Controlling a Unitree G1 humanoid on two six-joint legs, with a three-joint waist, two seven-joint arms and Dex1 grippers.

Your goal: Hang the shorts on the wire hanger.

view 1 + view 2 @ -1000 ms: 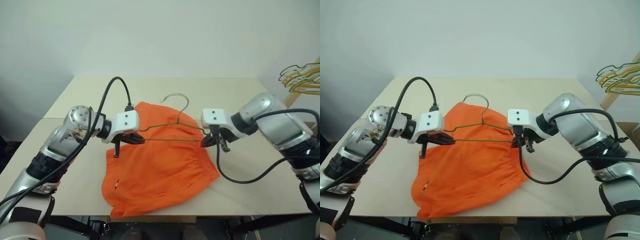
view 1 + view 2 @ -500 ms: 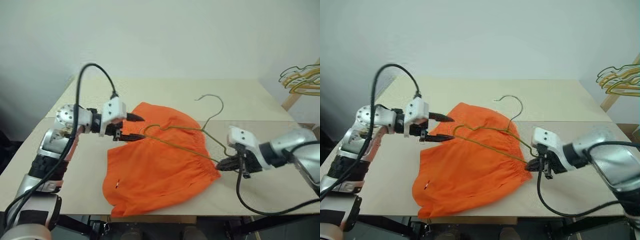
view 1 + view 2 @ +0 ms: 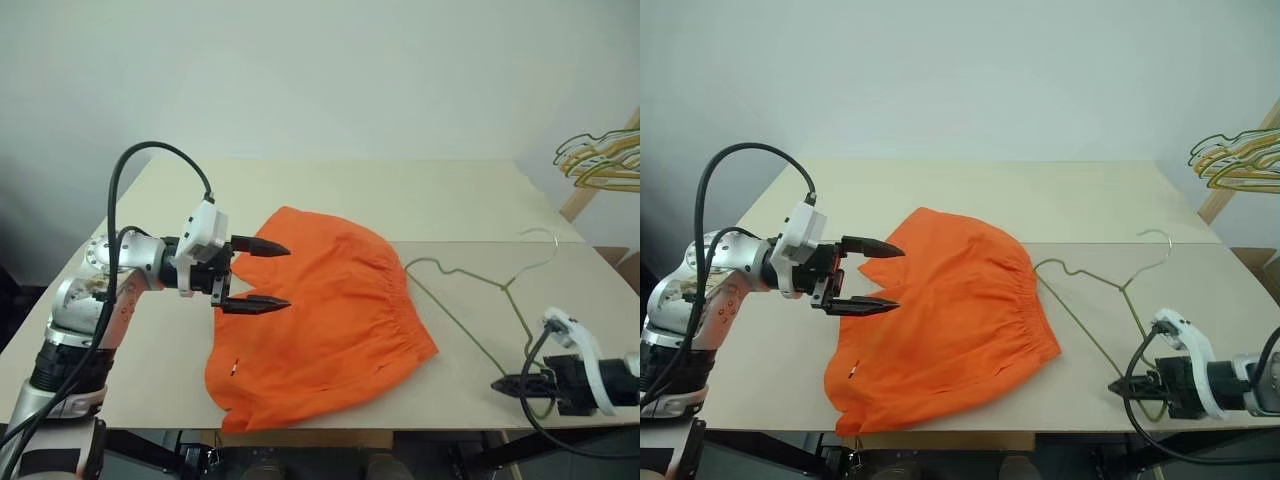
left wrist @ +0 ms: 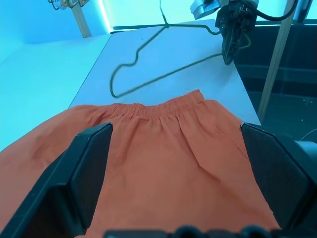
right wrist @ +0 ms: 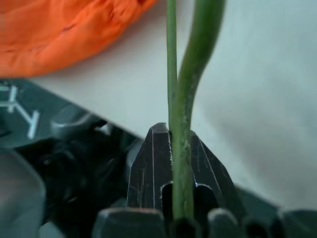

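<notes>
My left fingers point(image 3: 268, 274) gape, released, over the bright orange fabric shorts point(image 3: 320, 315) at centre frame. My right fingers point(image 3: 503, 385), lower right, clench the thin olive-green wire hanger point(image 3: 470, 300) on the beige surface point(image 3: 420, 200).

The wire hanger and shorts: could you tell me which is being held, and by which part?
The right gripper pinches the wire hanger at one shoulder corner; the left gripper holds nothing.

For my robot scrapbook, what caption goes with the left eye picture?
Open left gripper over bright orange fabric shorts; right gripper shut on thin olive-green wire hanger.
</notes>
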